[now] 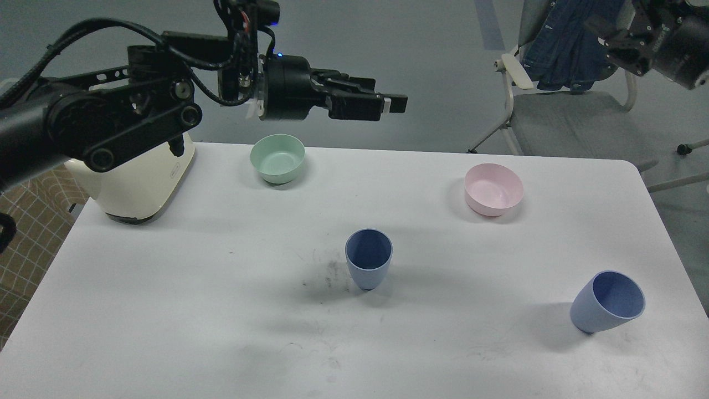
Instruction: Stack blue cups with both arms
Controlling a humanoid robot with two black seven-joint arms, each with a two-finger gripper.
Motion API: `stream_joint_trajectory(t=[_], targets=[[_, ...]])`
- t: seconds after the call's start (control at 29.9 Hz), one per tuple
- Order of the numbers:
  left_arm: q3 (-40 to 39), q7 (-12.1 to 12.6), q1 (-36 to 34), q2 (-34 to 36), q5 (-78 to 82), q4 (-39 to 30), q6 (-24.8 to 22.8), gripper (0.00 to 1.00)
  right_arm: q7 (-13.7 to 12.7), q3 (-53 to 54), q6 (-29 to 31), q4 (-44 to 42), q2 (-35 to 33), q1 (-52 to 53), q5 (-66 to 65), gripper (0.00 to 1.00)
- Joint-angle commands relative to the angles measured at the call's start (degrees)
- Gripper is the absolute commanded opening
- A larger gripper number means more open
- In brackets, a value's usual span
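The left arm (111, 116) is black, built of rounded links with round pivot bolts, looped black cables, a silver wrist ring, red wiring and a small blue light. The right arm (664, 39) is black too, its detail blurred.

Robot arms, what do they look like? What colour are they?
Both arms are black. The left arm has chunky jointed links with round bolts, loose black cables looping over it, a tiny blue light, and a gripper of two flat black fingers with a white patch near the tip. The right gripper is dark and blocky, only partly seen.
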Motion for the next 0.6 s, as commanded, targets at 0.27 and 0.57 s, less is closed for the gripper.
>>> stream_joint_trajectory(t=[0.27, 0.57], targets=[[-0.52, 0.0, 4.89, -2.55, -29.1, 11.03, 3.23, 0.96, -0.01, -2.05, -1.82, 22.89, -29.94, -11.56, -27.71, 1.0], [-0.35, 0.0, 5.34, -4.06, -35.11, 12.1, 3.32, 0.96, -0.01, -9.86, -12.35, 23.87, -32.6, -18.86, -40.36, 1.0]])
